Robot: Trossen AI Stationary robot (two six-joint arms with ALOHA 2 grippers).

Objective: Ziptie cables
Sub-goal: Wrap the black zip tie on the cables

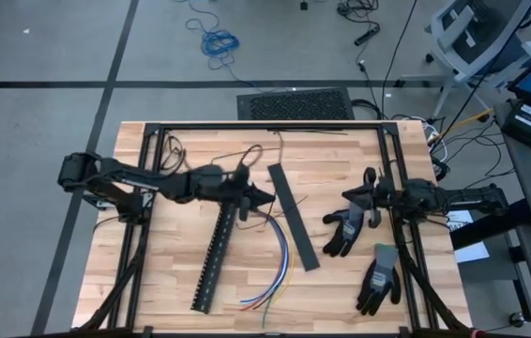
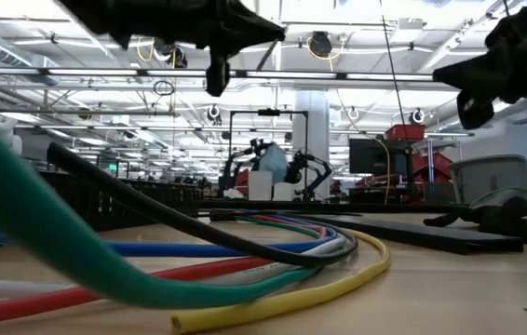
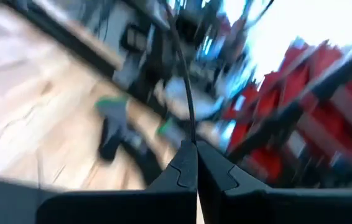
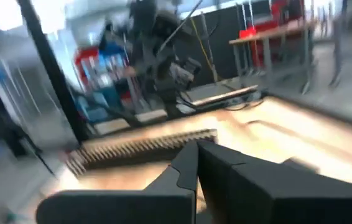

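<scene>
The cables (image 1: pixel 281 255), a loose bundle of thin coloured wires, lie in a curve on the wooden table between the black slotted strip (image 1: pixel 213 258) and a flat black strip (image 1: pixel 294 216). In the low view the cables (image 2: pixel 245 270) fill the foreground. My left gripper (image 1: pixel 267 197) hovers level over the bundle's far end, pointing toward the table's right. It is shut on a thin dark strand (image 3: pixel 185 74). My right gripper (image 1: pixel 348 195) is shut and empty. It hangs level above a dark glove (image 1: pixel 343 231) at the right. My left gripper pinches the thin dark strand at a point (image 3: pixel 191 138) right at its two fingertips. The fingers lie level, well above the table. The strand runs on past the fingertips, away from the gripper. Which part of the strand is held cannot be told.
A second glove (image 1: pixel 378 278) with a green cuff lies near the front right. Black frame rails (image 1: pixel 265 125) run along the table's far edge and down both sides. Loose thin dark strands (image 1: pixel 237 155) lie at the far middle. Bare wood shows at the front middle.
</scene>
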